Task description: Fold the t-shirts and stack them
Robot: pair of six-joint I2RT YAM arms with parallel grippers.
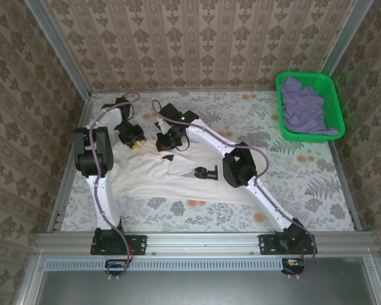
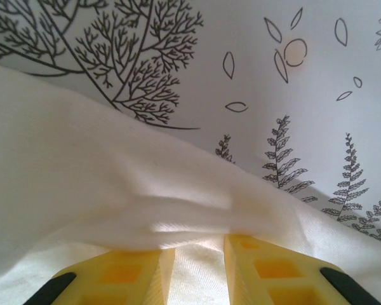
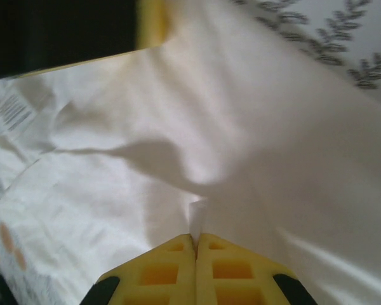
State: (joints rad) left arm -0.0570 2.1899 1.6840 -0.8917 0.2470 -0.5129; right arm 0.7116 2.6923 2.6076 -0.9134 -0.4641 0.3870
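The cream shirt [image 1: 159,178] lies spread on the counter [image 1: 305,184], toward 9 o'clock from its centre. Both claws sit at the shirt's 12 o'clock edge. The left claw [image 1: 137,143] has its fingers [image 2: 267,273] slightly apart, with a raised fold of cream cloth just beyond their tips and nothing gripped between them. The right claw [image 1: 164,143] is closed, with 1 thin edge of the same shirt pinched at its tips. The lavender shirt [image 1: 305,109] lies crumpled in the basket [image 1: 305,74] at 2 o'clock.
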